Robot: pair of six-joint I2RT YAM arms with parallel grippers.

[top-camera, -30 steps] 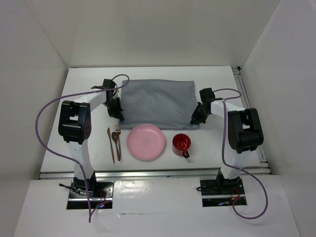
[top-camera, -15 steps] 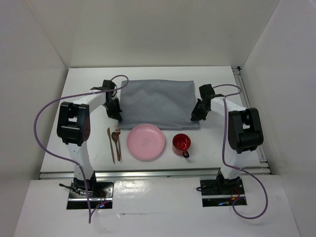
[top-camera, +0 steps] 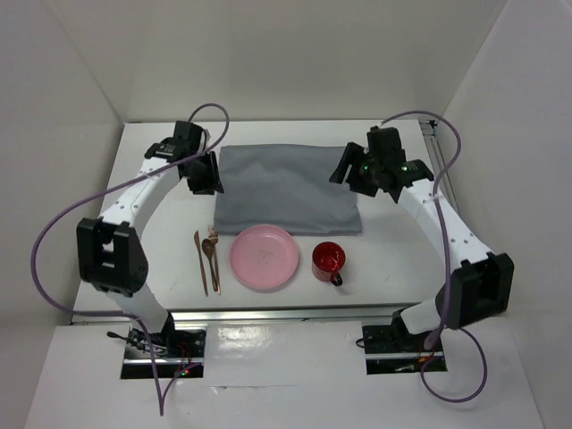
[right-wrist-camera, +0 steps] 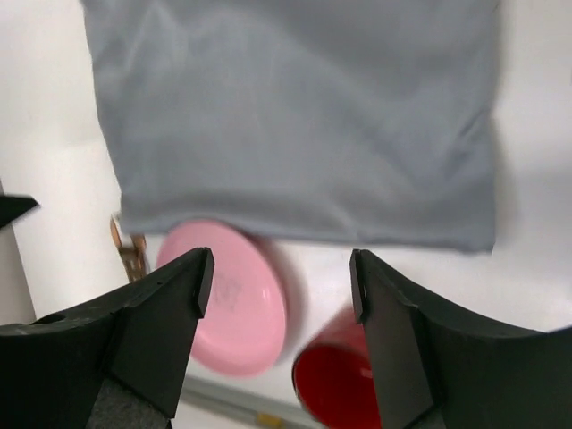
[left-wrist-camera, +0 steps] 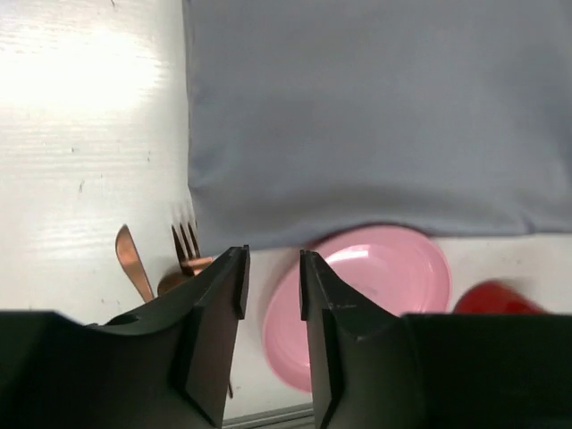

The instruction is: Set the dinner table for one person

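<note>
My left gripper [top-camera: 208,176] hangs over the grey cloth [top-camera: 284,186] at its left edge, jaws barely parted and empty. My right gripper [top-camera: 346,172] gapes wide over the right edge. The dinner table [top-camera: 384,259] carries plate [top-camera: 264,257], mug [top-camera: 328,259] and cutlery [top-camera: 209,256] along its near edge. Tugged unevenly, the cloth could bunch, I judge, or shove the plate.

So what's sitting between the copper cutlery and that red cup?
The pink plate lies flat on the dinner table between the copper cutlery and the red cup, touching neither. The top external view shows it best.
</note>
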